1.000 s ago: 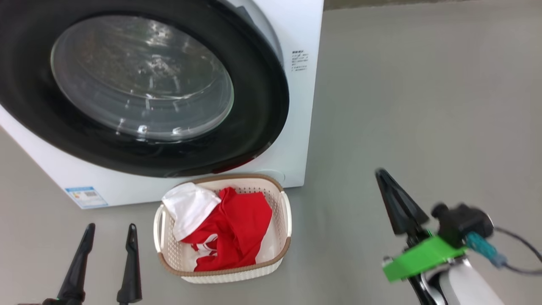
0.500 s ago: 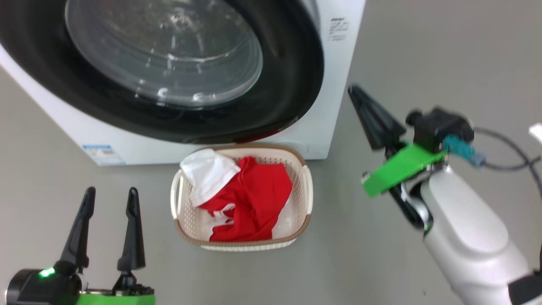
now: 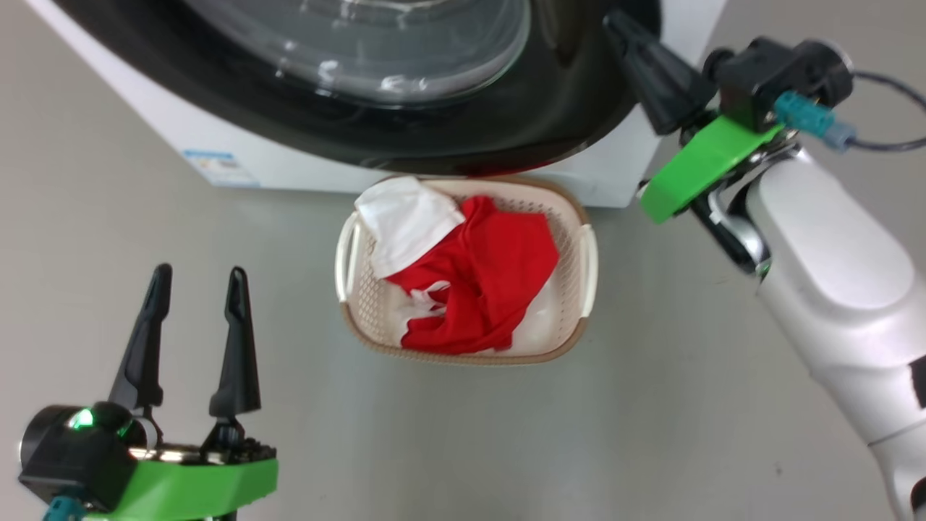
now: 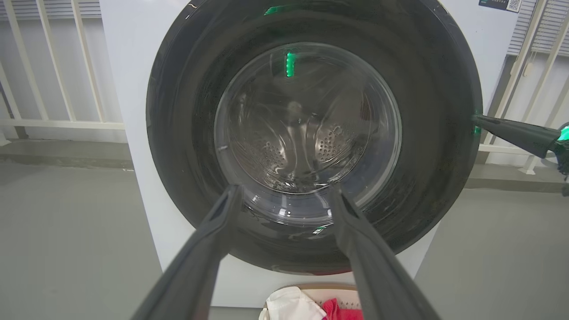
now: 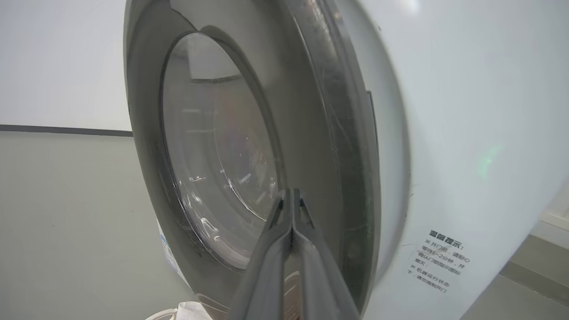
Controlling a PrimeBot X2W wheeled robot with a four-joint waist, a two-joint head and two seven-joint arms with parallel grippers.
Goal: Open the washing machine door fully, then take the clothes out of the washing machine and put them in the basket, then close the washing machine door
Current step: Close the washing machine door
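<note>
1. Toward the top of the head view, the washing machine (image 3: pixel 289 166) sits higher and is cropped more than it was a second ago. The basket (image 3: pixel 370 307) has slid up the frame with it. The whole picture shifted, so we read that as the camera moving, not the things.
2. Apart from that shift, the right gripper (image 3: pixel 615 22) has moved. A second ago it hung at lower right, well clear of the machine. Now it is at upper right, with its tip at the right edge of the washing machine door (image 3: pixel 564 108).
3. Its two fingers are pressed together and pinch nothing. In the right wrist view their tips lie over the door's black rim. In the left wrist view the tip meets the rim's outer edge at the right of the frame. We cannot tell whether it touches.
4. At lower left the left gripper (image 3: pixel 199 271) has moved up the frame, with more of its green and black body showing. Its fingers are spread, empty and clear of everything.
5. We see the clothes (image 3: pixel 492 289) lying in the basket, red with a white piece at their upper left. The basket stands on the grey floor (image 3: pixel 687 362), just in front of the machine and below the door.
</note>
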